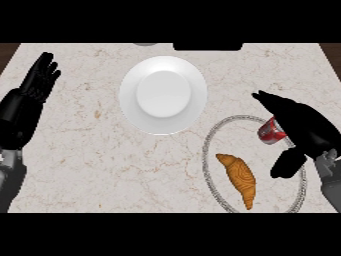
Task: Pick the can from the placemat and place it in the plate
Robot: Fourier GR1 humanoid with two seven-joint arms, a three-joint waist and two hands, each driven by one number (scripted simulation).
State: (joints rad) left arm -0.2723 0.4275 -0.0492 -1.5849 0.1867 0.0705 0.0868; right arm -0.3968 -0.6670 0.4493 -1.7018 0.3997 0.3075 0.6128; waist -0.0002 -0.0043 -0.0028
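A red can (272,131) with a silver rim lies tilted at the right side of the round marble placemat (219,136), which has a grey border. My right hand (306,125) is open at the can's right, hiding most of it. The white plate (163,94) sits up and to the left of the placemat, with nothing on it. My left hand (33,89) rests open at the left edge of the counter, fingers pointing up, far from the can.
A golden croissant (240,179) lies on the lower middle of the placemat, below and left of the can. A dark object (207,46) and a grey one (146,44) show at the counter's far edge.
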